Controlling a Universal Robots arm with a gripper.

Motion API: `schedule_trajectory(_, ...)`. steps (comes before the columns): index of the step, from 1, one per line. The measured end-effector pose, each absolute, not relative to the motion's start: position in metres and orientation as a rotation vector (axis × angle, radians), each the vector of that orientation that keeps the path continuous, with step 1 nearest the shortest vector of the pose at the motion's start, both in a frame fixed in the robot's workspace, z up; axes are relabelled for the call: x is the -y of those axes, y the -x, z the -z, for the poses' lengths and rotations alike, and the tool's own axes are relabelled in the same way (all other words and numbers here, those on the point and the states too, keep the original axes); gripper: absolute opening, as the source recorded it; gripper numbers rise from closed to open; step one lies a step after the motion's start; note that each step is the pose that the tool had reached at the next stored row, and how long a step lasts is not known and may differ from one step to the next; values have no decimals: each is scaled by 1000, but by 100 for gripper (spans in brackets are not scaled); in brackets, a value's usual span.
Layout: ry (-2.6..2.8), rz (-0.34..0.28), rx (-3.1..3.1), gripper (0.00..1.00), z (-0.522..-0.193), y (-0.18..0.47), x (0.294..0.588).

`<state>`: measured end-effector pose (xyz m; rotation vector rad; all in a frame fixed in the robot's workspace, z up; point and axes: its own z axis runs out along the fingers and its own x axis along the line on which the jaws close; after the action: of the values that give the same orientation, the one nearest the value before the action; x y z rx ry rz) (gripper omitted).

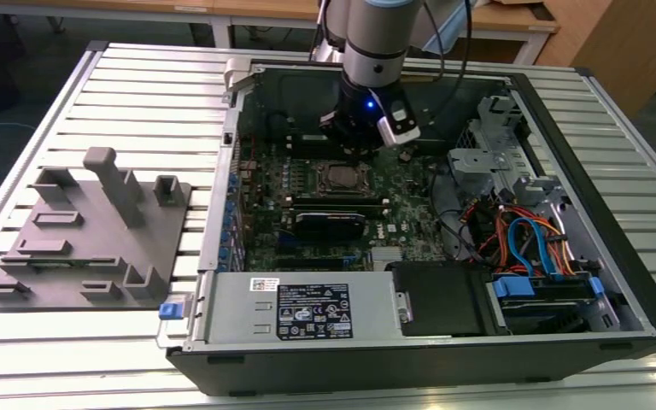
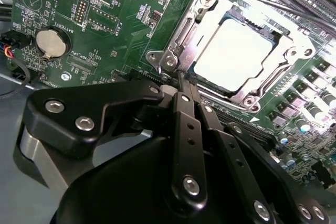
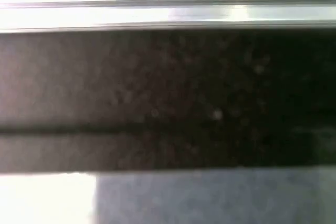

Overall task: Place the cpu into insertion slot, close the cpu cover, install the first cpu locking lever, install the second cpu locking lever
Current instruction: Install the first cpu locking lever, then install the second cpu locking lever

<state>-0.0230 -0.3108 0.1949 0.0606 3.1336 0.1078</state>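
Slatted bench, open PC case (image 1: 601, 282) | cpu (image 2: 233, 56) seated, cpu cover (image 2: 210, 11) down | gripper (image 2: 181, 77) jaws pressed together at socket corner | lever step underway, needs steady press.

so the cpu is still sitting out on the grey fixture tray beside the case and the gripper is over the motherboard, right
Not quite. The cpu already sits in the insertion slot on the motherboard, with the cpu cover framing it, as the second wrist view shows. The gripper is over the motherboard, at the socket's edge.
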Motion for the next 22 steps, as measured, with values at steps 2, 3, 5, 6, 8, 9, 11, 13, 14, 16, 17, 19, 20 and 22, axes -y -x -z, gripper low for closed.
schedule_trajectory(2, -60, -128, -3132, 11, -194, 23, 311)
schedule_trajectory(3, -61, -139, -3132, 11, -194, 23, 311)
schedule_trajectory(5, -61, -150, -3132, 11, -194, 23, 311)
schedule_trajectory(6, -61, -151, -3132, 11, -195, 23, 311)
schedule_trajectory(8, -61, -152, -3131, 11, -196, 23, 310)
schedule_trajectory(9, -61, -152, -3132, 11, -198, 23, 310)
schedule_trajectory(11, -61, -151, -3132, 11, -201, 23, 311)
schedule_trajectory(13, -61, -150, -3132, 11, -202, 23, 311)
schedule_trajectory(14, -61, -151, -3132, 11, -202, 23, 311)
schedule_trajectory(16, -60, -150, -3132, 11, -202, 23, 312)
schedule_trajectory(17, -60, -150, -3132, 11, -202, 23, 313)
schedule_trajectory(19, -61, -150, -3132, 11, -202, 23, 314)
schedule_trajectory(20, -61, -150, -3132, 11, -202, 23, 314)
schedule_trajectory(22, -61, -150, -3132, 11, -202, 23, 315)
